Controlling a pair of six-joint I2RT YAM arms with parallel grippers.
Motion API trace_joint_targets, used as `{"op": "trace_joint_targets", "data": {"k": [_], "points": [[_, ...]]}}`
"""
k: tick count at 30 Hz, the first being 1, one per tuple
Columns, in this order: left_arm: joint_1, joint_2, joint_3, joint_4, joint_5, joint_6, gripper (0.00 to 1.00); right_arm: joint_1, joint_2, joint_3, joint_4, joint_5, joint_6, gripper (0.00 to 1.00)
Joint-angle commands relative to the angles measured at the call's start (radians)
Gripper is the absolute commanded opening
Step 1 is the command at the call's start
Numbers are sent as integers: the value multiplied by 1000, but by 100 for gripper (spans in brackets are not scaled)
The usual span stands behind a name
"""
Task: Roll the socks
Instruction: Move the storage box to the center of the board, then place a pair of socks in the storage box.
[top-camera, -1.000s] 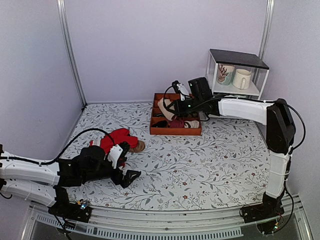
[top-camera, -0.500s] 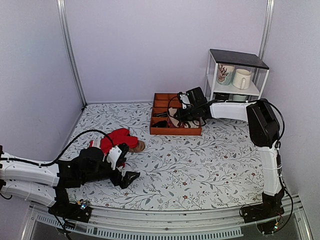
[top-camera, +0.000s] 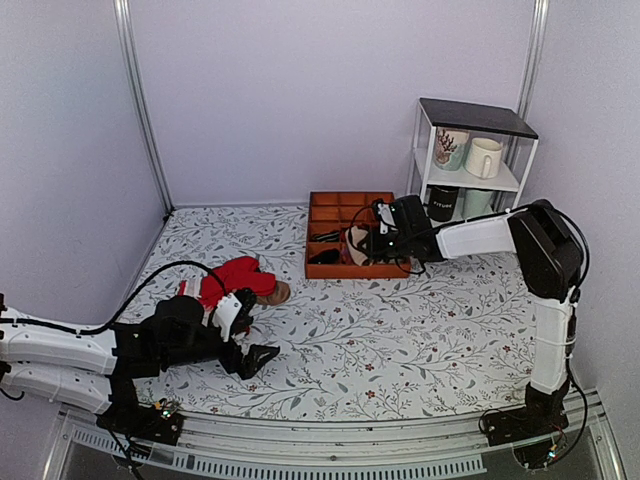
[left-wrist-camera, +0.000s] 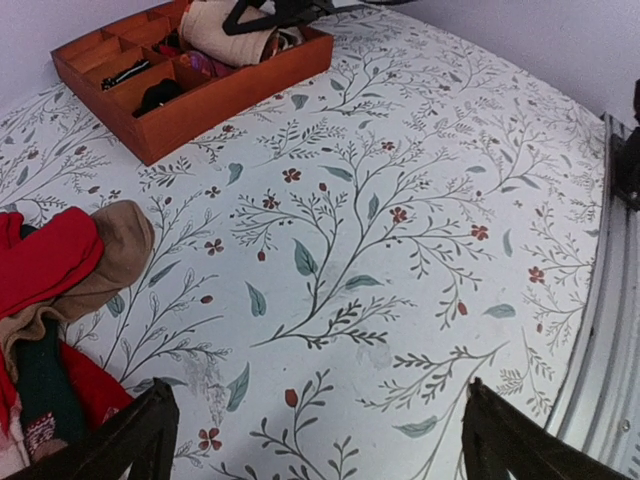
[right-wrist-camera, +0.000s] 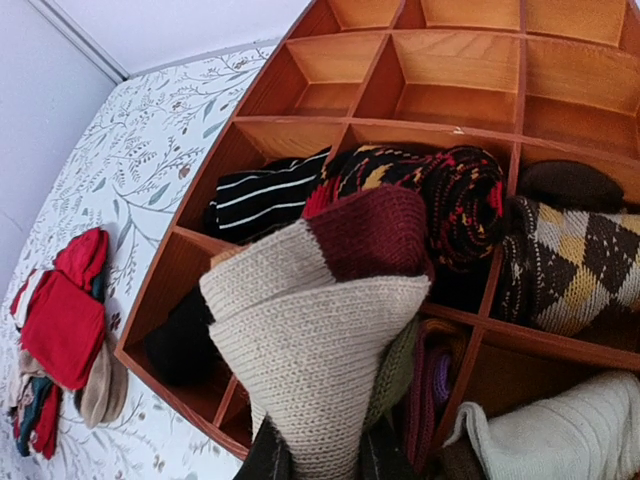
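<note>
The socks (right-wrist-camera: 320, 340) are a beige ribbed roll with a dark maroon cuff and a bit of olive green at the side. My right gripper (right-wrist-camera: 325, 462) is shut on the roll's lower end and holds it just over the near compartments of the wooden tray (right-wrist-camera: 300, 125). From above, the roll (top-camera: 354, 243) and the right gripper (top-camera: 373, 243) sit at the tray (top-camera: 350, 269), mid-right. My left gripper (left-wrist-camera: 320, 445) stands open low over the floral tablecloth at the near left (top-camera: 256, 356), with nothing between its fingers.
Other sock bundles fill tray cells: a black striped one (right-wrist-camera: 262, 195), a dark patterned one (right-wrist-camera: 440, 200), an argyle one (right-wrist-camera: 575, 265). A heap of red socks (top-camera: 238, 277) lies by the left arm. A white shelf with mugs (top-camera: 476, 152) stands at the back right.
My right gripper has come down and toward the tray's near side with the sock roll in it. The left arm has stayed still.
</note>
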Motion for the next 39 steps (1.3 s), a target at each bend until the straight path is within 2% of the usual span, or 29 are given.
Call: {"op": "trace_joint_targets", "data": {"k": [1, 12, 16, 21, 28, 30, 34, 38, 39], "points": [[12, -18, -21, 29, 16, 17, 100, 44, -45, -217, -188, -5, 63, 0], [13, -32, -41, 24, 35, 11, 100, 211, -223, -421, -171, -2, 197, 0], [12, -31, -42, 16, 37, 14, 100, 272, -273, -439, -181, -8, 237, 0], [13, -18, -37, 24, 28, 22, 99, 281, -344, -389, -196, 31, 242, 0], [12, 2, -27, 20, 29, 27, 100, 256, -470, -213, -273, 90, 88, 0], [13, 13, -24, 23, 25, 28, 100, 198, -500, -160, -289, 55, -8, 0], [13, 24, -19, 23, 33, 27, 99, 95, -508, -161, -295, -63, -215, 0], [13, 35, -14, 25, 35, 32, 99, 36, -501, -172, -305, -59, -494, 1], [13, 41, -11, 25, 36, 33, 99, 22, -495, -173, -301, -54, -522, 1]]}}
